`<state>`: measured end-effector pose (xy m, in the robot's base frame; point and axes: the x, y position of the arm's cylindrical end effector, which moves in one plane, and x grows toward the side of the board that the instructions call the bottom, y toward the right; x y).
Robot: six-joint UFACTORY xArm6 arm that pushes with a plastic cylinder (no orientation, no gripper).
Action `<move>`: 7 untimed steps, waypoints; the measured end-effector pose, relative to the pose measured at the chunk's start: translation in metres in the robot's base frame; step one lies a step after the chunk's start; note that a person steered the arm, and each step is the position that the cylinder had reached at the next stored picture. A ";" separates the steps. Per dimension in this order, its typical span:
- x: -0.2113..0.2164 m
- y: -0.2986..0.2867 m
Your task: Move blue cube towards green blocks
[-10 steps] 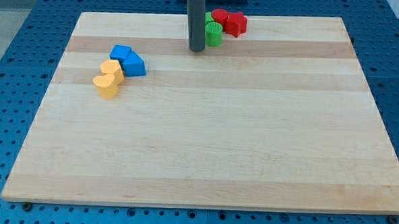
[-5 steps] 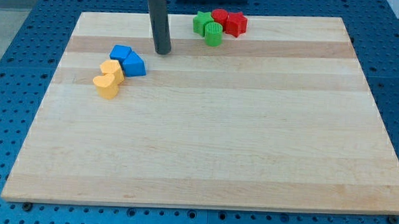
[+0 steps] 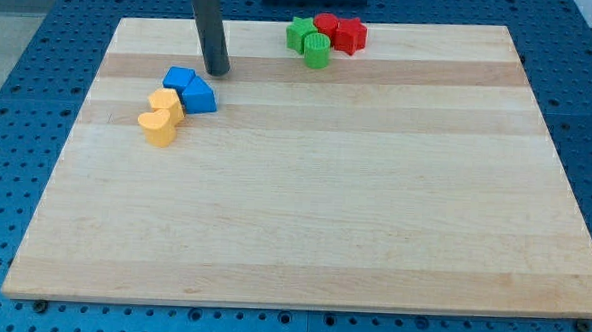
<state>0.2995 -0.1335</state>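
The blue cube [image 3: 179, 79] sits at the board's upper left, touching a blue triangular block [image 3: 200, 97] to its lower right. My tip [image 3: 216, 72] stands just right of and slightly above the blue cube, apart from it by a small gap. The green blocks are at the view's top centre: a green star [image 3: 301, 33] and a green cylinder [image 3: 317, 50], close together.
Two yellow blocks [image 3: 161, 117] lie against the blue pair's lower left. Two red blocks [image 3: 340, 32] touch the green ones on their right. The wooden board [image 3: 325, 187] rests on a blue pegboard table.
My tip has moved left across the board's top, from beside the green cylinder to just right of the blue cube. No block has moved.
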 end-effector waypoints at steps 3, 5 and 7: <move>-0.009 -0.013; -0.008 -0.062; 0.023 -0.083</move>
<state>0.3226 -0.2165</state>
